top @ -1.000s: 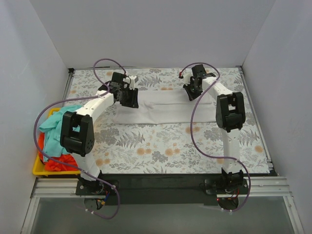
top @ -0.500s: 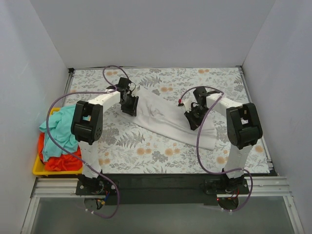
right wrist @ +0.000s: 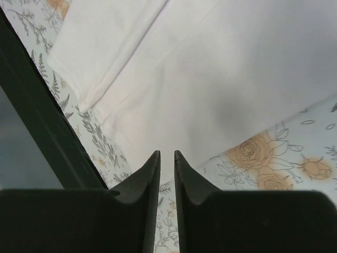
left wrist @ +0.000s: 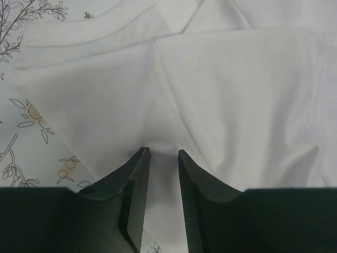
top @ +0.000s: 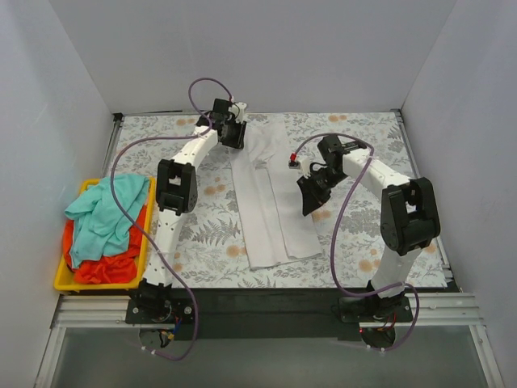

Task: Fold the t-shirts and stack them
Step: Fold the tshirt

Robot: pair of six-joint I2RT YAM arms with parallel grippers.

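**Tools at white tee, strip laid out for next fold**

L tool [left wrist: 163,153] is nearly closed, and the small gap is filled w/ cloth. Creases in the white t-shirt [top: 266,202] run into its tips, and it is opening at the far end. R tool [right wrist: 167,153] is down to a thin slit at the shirt's right edge, approx midway along. It grips nothing, and no pucker shows there.

Shirt lies as a long narrow strip on the tabletop [top: 202,234], far end by L tool, near end close to the front edge. Layers suggest it's already folded lengthwise. Teal t-shirt [top: 101,214] and orange-red t-shirt [top: 105,271] are heaped in the yellow tray [top: 58,283] at left, not yet folded.

Step, my read: settle the strip flat, then fold end over end. To do it well, hold cloth taut btwn both tools, lower them together so layers don't slide, and let go only once flat. Regrip at end corners, not mid-edge, or the fold goes skewed.
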